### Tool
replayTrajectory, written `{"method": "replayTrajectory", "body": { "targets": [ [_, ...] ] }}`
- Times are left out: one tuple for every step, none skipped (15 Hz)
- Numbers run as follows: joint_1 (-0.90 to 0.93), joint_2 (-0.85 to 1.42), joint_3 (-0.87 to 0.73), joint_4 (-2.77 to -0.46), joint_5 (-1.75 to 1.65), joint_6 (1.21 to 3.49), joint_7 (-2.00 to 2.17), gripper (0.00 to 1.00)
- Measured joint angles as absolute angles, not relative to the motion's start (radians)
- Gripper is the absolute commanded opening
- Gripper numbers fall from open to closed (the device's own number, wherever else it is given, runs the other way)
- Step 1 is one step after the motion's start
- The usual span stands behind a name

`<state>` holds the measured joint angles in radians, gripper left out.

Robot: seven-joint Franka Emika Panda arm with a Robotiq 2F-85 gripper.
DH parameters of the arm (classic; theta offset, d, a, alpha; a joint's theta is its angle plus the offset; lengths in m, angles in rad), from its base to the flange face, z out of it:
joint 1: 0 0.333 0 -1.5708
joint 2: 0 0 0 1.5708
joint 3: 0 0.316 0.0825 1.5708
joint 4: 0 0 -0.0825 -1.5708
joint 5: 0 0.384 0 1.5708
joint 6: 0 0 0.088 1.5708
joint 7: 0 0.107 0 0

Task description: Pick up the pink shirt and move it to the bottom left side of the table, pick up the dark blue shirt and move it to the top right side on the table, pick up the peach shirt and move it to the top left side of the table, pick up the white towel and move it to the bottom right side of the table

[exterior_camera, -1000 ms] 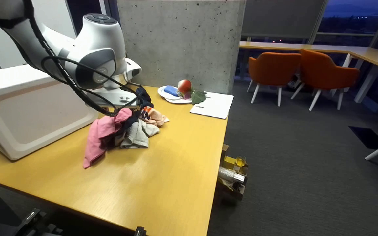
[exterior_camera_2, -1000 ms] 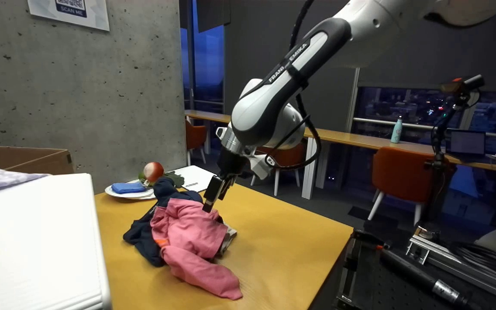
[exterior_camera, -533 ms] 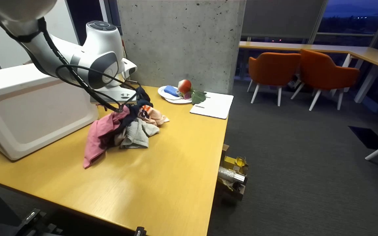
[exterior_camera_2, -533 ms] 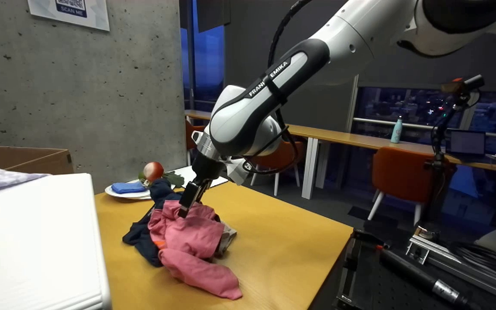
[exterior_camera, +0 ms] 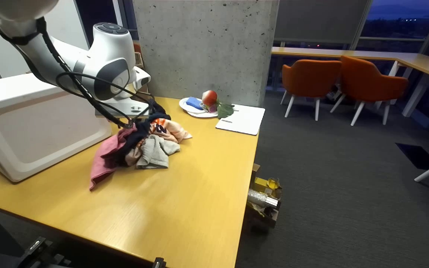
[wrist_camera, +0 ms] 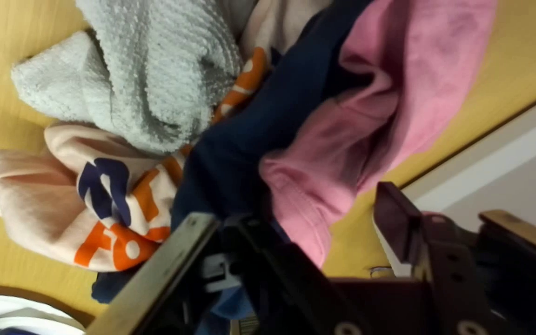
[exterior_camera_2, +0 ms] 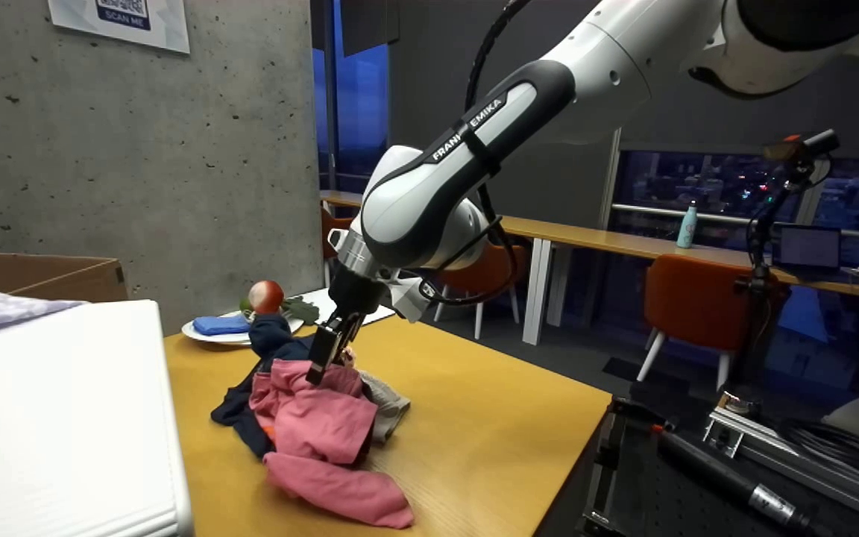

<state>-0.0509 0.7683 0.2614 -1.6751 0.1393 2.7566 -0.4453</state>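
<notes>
Reading along the robot arm (exterior_camera_2: 414, 201), I make out FRAN and then EMIKA, with a black strap (exterior_camera_2: 478, 153) covering the letters between. One poster (exterior_camera_2: 131, 22) on the concrete wall (exterior_camera_2: 213, 171) says SCAN ME under part of a square code. The peach shirt (wrist_camera: 35, 200) carries orange and purple characters, too crumpled for me to read. Four pieces of cloth lie heaped together on the yellow table (exterior_camera: 184, 208): one pink shirt (exterior_camera_2: 318, 418), one dark blue shirt (exterior_camera_2: 239, 418), the peach one, and one white towel (wrist_camera: 156, 60) that looks greyish from where I stand. In the wrist view the dark blue runs between the pink and the peach, and the towel overlaps the peach. One end of the pink trails out over the tabletop. Above them the gripper (wrist_camera: 314, 211) is closing, its two fingers (wrist_camera: 396, 223) still apart; I cannot tell whether either touches cloth. One white container (exterior_camera: 43, 130) stands near the pink shirt. Near the wall I count one blue block (exterior_camera: 194, 103) on white crockery (exterior_camera: 199, 114), one red-and-white round object (exterior_camera: 210, 97) and one white board (exterior_camera: 241, 119). In an exterior view two orange chairs (exterior_camera: 311, 80) stand side by side, with part of a third farther right; on the far counter (exterior_camera_2: 579, 237) are one pale blue bottle (exterior_camera_2: 687, 225) and one laptop (exterior_camera_2: 806, 246)
</notes>
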Motion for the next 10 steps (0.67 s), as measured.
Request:
{"method": "replayTrajectory", "body": {
  "targets": [
    [-0.062,0.758,0.27,-1.699,0.141,2.759,-0.445,0.22],
    [-0.076,0.746,0.279,-1.726,0.142,2.762,-0.444,0.13],
    [-0.091,0.731,0.289,-1.757,0.144,2.765,-0.442,0.06],
    [-0.105,0.715,0.297,-1.789,0.145,2.767,-0.44,0.0],
    [-0.119,0.697,0.304,-1.822,0.146,2.769,-0.436,0.0],
    [-0.13,0.675,0.309,-1.854,0.146,2.77,-0.431,0.0],
    [-0.14,0.651,0.312,-1.884,0.147,2.77,-0.428,0.0],
    [-0.15,0.623,0.314,-1.912,0.148,2.771,-0.424,0.01],
    [-0.157,0.594,0.315,-1.936,0.149,2.771,-0.422,0.01],
    [-0.162,0.563,0.315,-1.956,0.152,2.771,-0.419,0.01]
  ]
}}
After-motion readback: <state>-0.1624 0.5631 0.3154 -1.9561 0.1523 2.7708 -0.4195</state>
